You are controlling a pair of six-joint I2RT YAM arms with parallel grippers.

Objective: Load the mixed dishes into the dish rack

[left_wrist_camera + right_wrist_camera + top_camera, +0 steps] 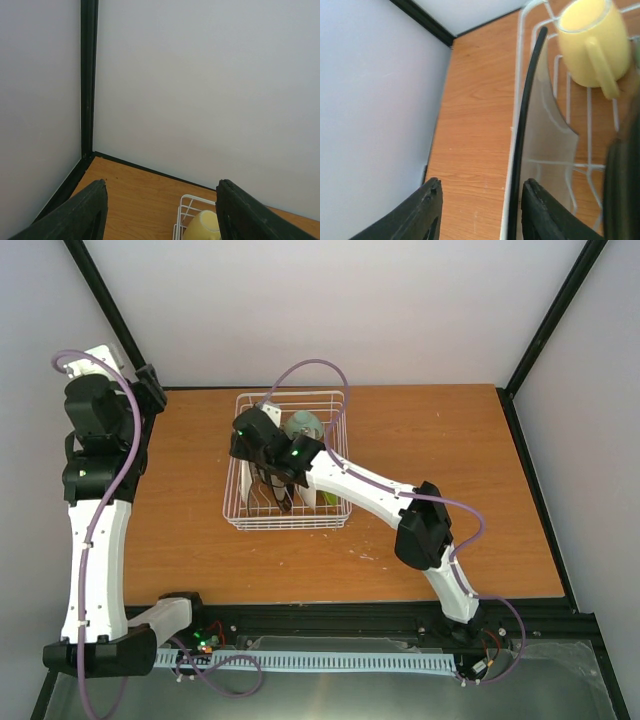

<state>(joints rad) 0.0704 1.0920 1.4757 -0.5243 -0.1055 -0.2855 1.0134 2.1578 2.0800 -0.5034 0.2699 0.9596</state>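
A warm brown wooden table fills the enclosure; plain white walls close it in behind and at both sides; black posts rise from the far corners; a black rail edges the near side; the light is soft and even.

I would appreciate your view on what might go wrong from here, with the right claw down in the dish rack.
1. The dark-rimmed cream plate stands on edge just inside the dish rack wall. Its rim sits between the open fingers of the right claw, so a slanted withdrawal might catch and tip it.
2. The yellow cup lies close beside that plate, so a falling plate could strike it.
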